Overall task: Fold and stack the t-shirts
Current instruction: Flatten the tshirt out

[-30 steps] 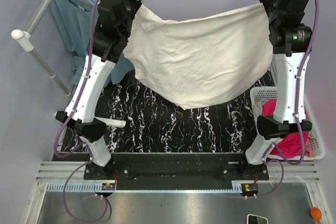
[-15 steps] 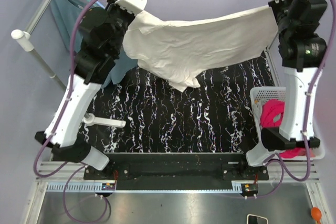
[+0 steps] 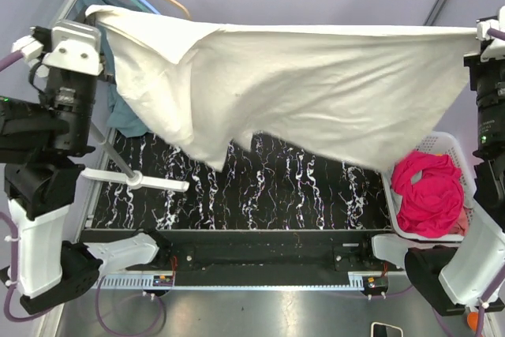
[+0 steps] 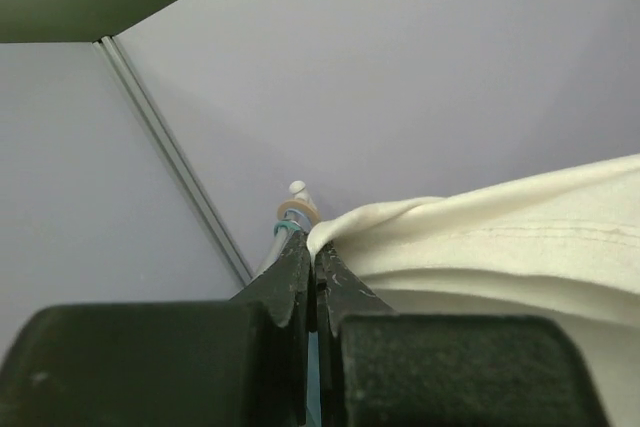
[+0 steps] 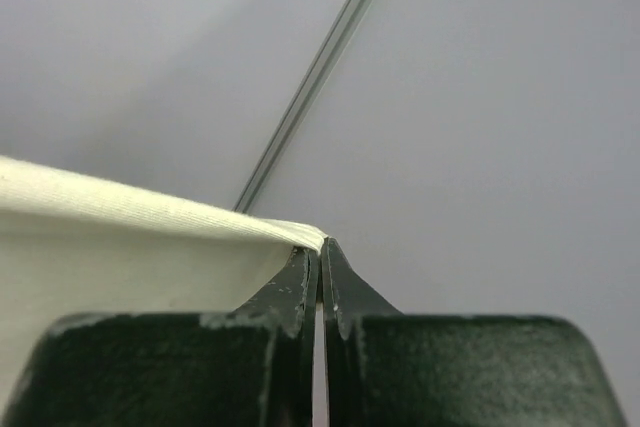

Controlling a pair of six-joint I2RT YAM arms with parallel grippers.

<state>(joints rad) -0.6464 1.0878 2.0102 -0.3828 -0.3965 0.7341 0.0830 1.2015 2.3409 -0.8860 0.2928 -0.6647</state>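
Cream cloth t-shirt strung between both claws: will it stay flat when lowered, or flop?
Probably floppy: the cream cloth t-shirt sags and folds below its taut top edge. Likely light, since the left claw and right claw carry it by pinched corners. Slipping seems possible; each pinch is small.

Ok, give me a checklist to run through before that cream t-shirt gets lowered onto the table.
1. Grip of the left pincer on the cream t-shirt: ok, shut on its edge.
2. Grip of the right pincer: ok, shut on the opposite end.
3. Top edge taut between the arms: ok.
4. Shirt hanging flat: not ok, the lower left part is bunched and folded.
5. Landing area on the marbled table: not ok, a white bar lies on its left side.
6. Shirt clear of the teal garment behind the left arm: cannot tell, they overlap in the top view.
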